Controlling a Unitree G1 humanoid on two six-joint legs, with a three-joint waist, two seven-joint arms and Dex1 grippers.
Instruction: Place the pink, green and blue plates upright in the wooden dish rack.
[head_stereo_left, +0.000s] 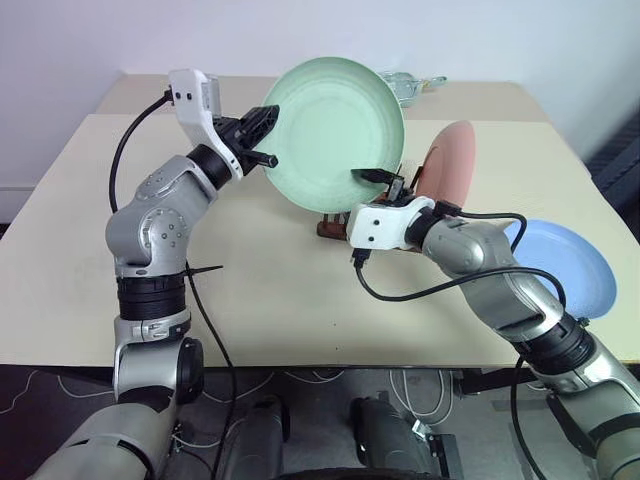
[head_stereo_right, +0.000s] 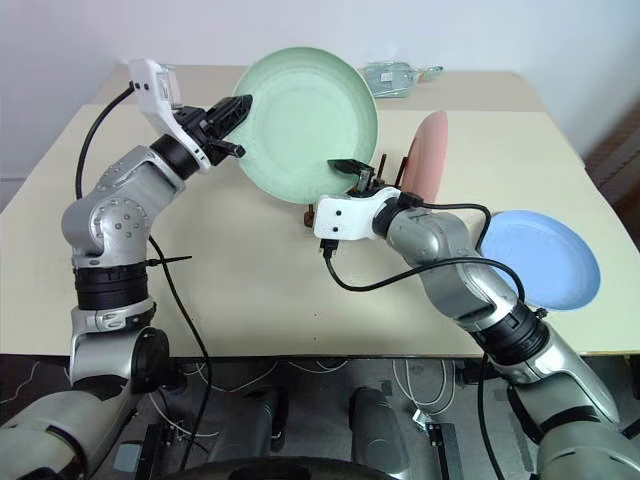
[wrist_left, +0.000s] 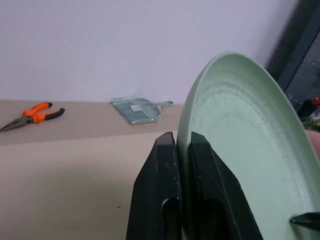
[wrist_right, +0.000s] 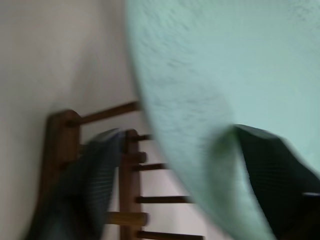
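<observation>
The green plate stands nearly upright in the air over the middle of the table, its hollow face turned toward the camera and its lower edge just above the rack. The left gripper pinches the plate's left rim; in the left wrist view its two fingers are pressed together on the rim with the thin edge between them. The right gripper is at the plate's lower right edge with its jaws apart and straddling the rim, one finger in front of the plate's face and the other behind it; whether they press on the plate I cannot tell. The rack sits on the table under the plate, mostly hidden by the right gripper, its dark pegs showing in the right wrist view. The pink plate stands upright at the rack's right end. The blue plate lies flat near the table's right edge, well apart from the rack. Orange-handled pliers and a clear packet lie at the far side of the table.
</observation>
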